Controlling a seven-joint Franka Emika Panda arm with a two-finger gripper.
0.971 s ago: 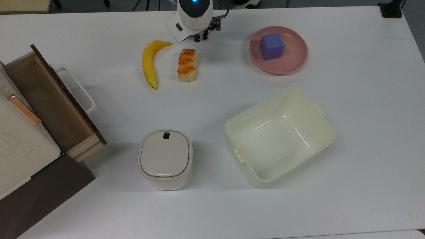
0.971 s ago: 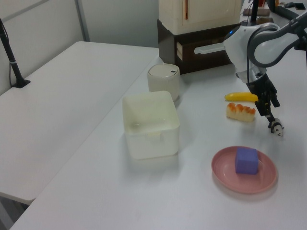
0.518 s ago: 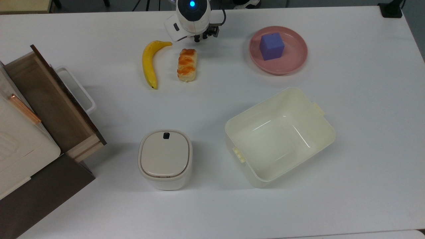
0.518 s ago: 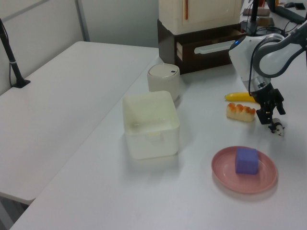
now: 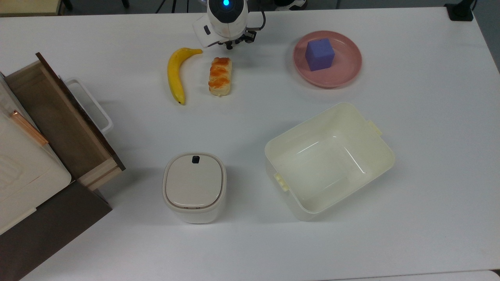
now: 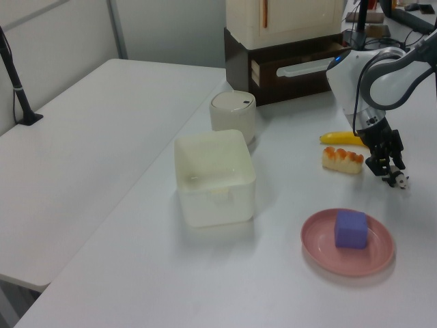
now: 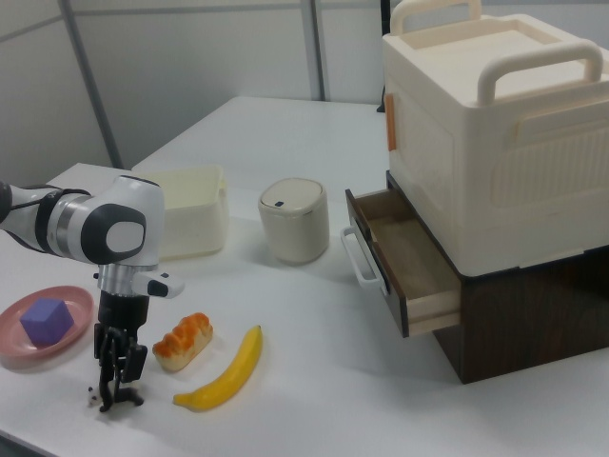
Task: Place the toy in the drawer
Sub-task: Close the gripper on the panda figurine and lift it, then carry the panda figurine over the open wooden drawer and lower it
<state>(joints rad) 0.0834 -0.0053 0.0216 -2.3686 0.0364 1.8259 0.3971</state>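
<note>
Toy (image 6: 400,181): a tiny black-and-white figure is seen at the claw (image 6: 390,178) tips, at the table's (image 5: 250,128) far edge in the top view, beside the bread roll (image 5: 220,76).
Claw: it is lowered to the table; whether it is gripping the toy cannot be told.
Drawer (image 5: 58,125): a light wooden box with a dark front panel is pulled open, its inside bare, at the top view's left.
Materials: a glossy cream plastic bin (image 5: 330,160), a rounded lidded container (image 5: 194,187), a smooth yellow banana (image 5: 175,74), a purple cube (image 5: 319,54) on a pink plate (image 5: 347,68).
Open room: bare white table lies between the banana and the drawer.
Change: against the left view of one second ago, the claw is lower and nearer the toy.
</note>
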